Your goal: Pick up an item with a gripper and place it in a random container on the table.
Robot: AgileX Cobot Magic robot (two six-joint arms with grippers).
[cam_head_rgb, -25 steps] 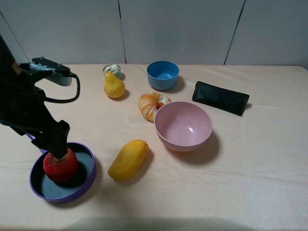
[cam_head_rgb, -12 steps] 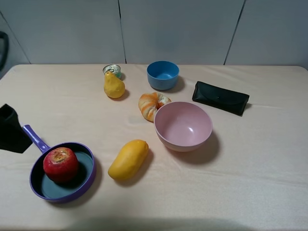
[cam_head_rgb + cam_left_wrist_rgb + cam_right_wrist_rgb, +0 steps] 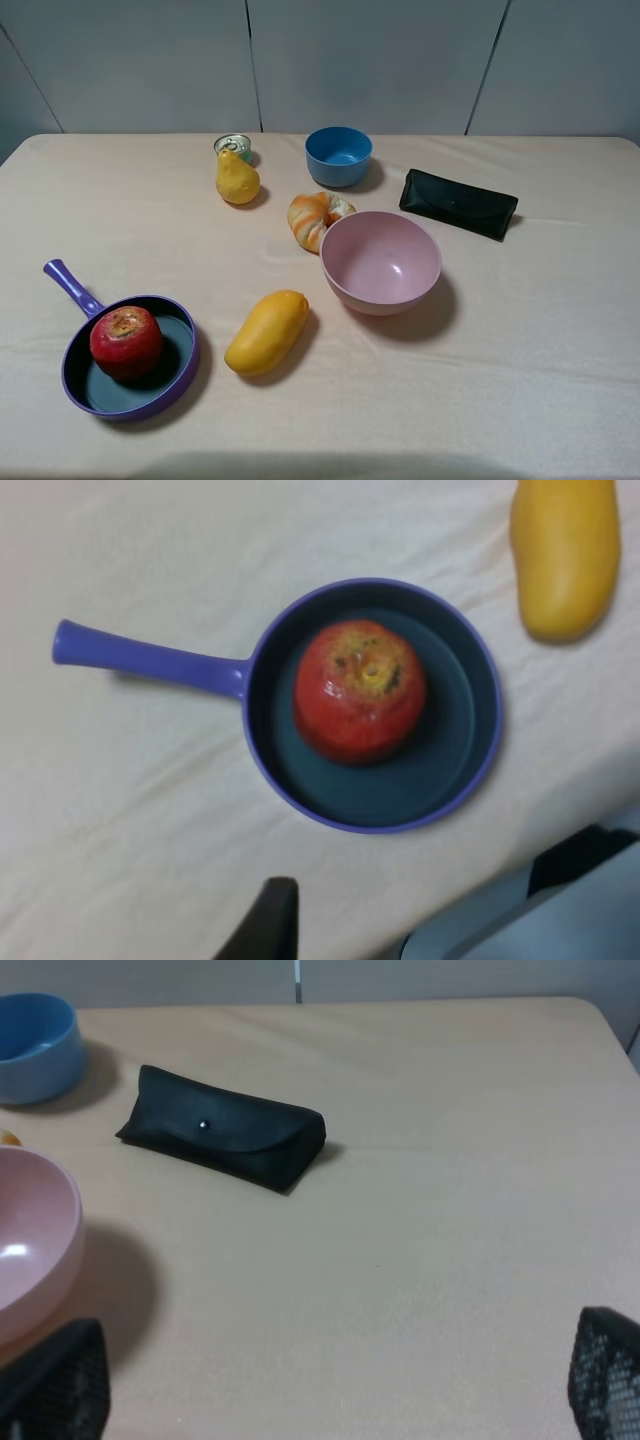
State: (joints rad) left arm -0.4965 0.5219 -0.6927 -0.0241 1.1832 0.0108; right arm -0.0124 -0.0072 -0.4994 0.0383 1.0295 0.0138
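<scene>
The red apple [image 3: 126, 341] sits upright inside the purple-rimmed frying pan [image 3: 178, 385] at the table's front left, with its yellowish-brown dimple facing up. In the left wrist view the apple [image 3: 359, 692] rests in the pan [image 3: 455, 770], well apart from my left gripper. Only one black fingertip [image 3: 272, 912] shows at the picture's edge, with bare cloth beside it and nothing held. My right gripper [image 3: 330, 1365] is open and empty, with a fingertip in each lower corner, above the cloth-covered table [image 3: 420, 1260]. Neither arm shows in the exterior high view.
A yellow-orange mango [image 3: 267, 331] lies right of the pan. A pink bowl [image 3: 381, 262], a blue bowl [image 3: 338, 155], a striped bread roll [image 3: 314, 219], a yellow pear [image 3: 237, 180], a small tin [image 3: 232, 145] and a black case [image 3: 459, 203] sit further back.
My left arm let go of the apple in the pan, drew back to the left and left the exterior high view. The apple and pan stayed put.
</scene>
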